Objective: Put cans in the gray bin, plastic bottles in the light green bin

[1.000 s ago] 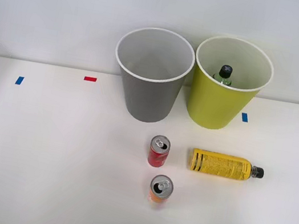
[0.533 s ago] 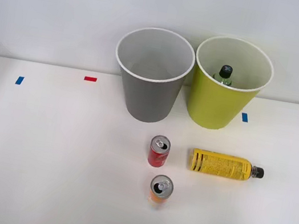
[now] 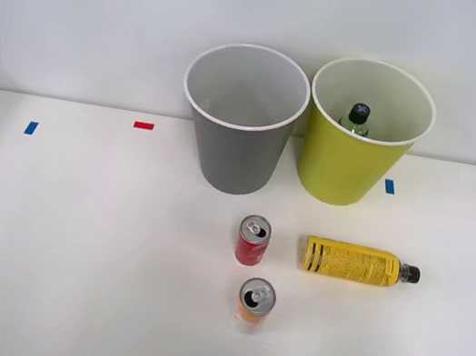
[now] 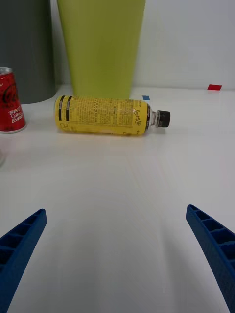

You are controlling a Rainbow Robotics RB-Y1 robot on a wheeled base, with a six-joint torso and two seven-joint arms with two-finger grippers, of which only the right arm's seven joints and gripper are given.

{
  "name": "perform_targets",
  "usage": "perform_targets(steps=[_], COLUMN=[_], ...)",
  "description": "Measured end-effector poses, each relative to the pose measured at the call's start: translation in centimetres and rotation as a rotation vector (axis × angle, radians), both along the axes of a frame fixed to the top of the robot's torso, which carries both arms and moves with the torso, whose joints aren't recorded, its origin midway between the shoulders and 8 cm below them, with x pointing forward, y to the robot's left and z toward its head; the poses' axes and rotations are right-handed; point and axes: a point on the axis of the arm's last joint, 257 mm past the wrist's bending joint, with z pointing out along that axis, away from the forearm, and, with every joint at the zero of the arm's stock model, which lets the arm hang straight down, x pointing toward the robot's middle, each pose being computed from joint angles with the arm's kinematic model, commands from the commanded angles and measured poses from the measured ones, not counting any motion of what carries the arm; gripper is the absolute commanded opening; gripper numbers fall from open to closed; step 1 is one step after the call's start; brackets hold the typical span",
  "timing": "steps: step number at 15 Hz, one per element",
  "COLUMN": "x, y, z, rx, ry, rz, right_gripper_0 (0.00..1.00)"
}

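Note:
A gray bin (image 3: 241, 119) and a light green bin (image 3: 366, 134) stand side by side at the back of the white table. A green-tinted bottle (image 3: 355, 119) with a black cap stands inside the light green bin. A yellow-labelled bottle (image 3: 359, 263) lies on its side in front of that bin, cap pointing right. A red can (image 3: 253, 240) stands upright to its left, and an orange can (image 3: 255, 301) stands nearer the table's front. In the right wrist view my right gripper (image 4: 117, 254) is open, low over the table, facing the yellow bottle (image 4: 110, 115) with a gap between them; the red can (image 4: 10, 106) sits beside it.
Small red tape marks (image 3: 143, 125) and blue tape marks (image 3: 31, 128) dot the table (image 3: 70, 241). A plain white wall rises behind the bins. Open tabletop stretches across the left half and along the right of the bottle.
A small blue tip at the bottom right edge of the front view has slipped out of the picture. The bins, cans and bottles have not moved.

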Motion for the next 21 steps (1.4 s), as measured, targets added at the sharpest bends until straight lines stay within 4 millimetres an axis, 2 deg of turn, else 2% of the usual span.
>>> perform_targets(steps=[2,8,12,15,17,21], x=[-0.1,0.0,3.5,6.1,7.1,8.0], y=[-0.7,-1.5,-0.9,-0.9,-1.4,-2.0], z=[0.0,0.3,1.9,3.8,4.9,5.4], rx=[0.029,0.269,0.328,0.457,0.574,0.813], ry=[0.004,0.004,0.069,0.132,0.159,0.238], rz=[-0.007,-0.015,-0.021,-0.058,-0.089,-0.13], right_gripper_0=[0.98,0.99,0.98,0.99,0.99,0.99])
